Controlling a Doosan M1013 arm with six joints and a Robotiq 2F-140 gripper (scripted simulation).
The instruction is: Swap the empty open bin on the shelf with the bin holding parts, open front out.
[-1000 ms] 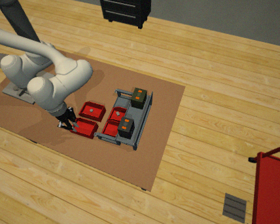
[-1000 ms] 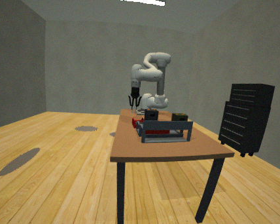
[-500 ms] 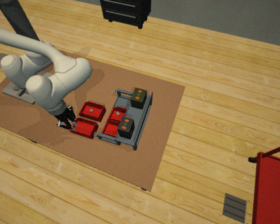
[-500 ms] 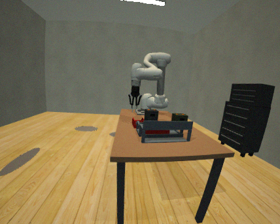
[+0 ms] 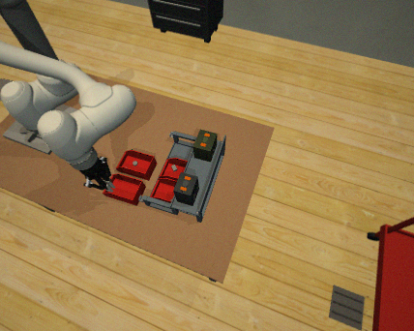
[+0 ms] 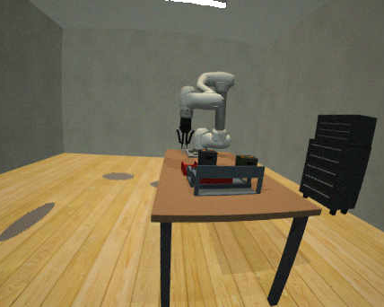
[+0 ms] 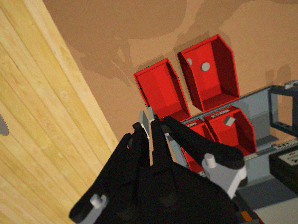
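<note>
Wrist view: closest, at the gripper [image 5: 111, 186] [image 6: 184, 147] [image 7: 148, 114], nearly together at the tips, with nothing between. Beyond, upright on the desk [image 5: 238, 203] [image 6: 234, 206] [image 7: 110, 40], an empty red bin [image 5: 126, 190] [image 6: 185, 169] [image 7: 161, 92]; beside it, the bin with parts [image 5: 143, 167] [image 7: 217, 85]. Farther, on the grey shelf [image 5: 206, 174] [image 6: 230, 171] [image 7: 250, 101], two more red bins.

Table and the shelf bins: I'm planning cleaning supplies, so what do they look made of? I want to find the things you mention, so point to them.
The table top [image 5: 248, 145] [image 6: 239, 206] looks like matte brown laminate, perhaps painted board: even colour, no grain. The shelf bins [image 5: 164, 189] [image 7: 242, 131] seem molded plastic: uniform red, thin walls.
</note>
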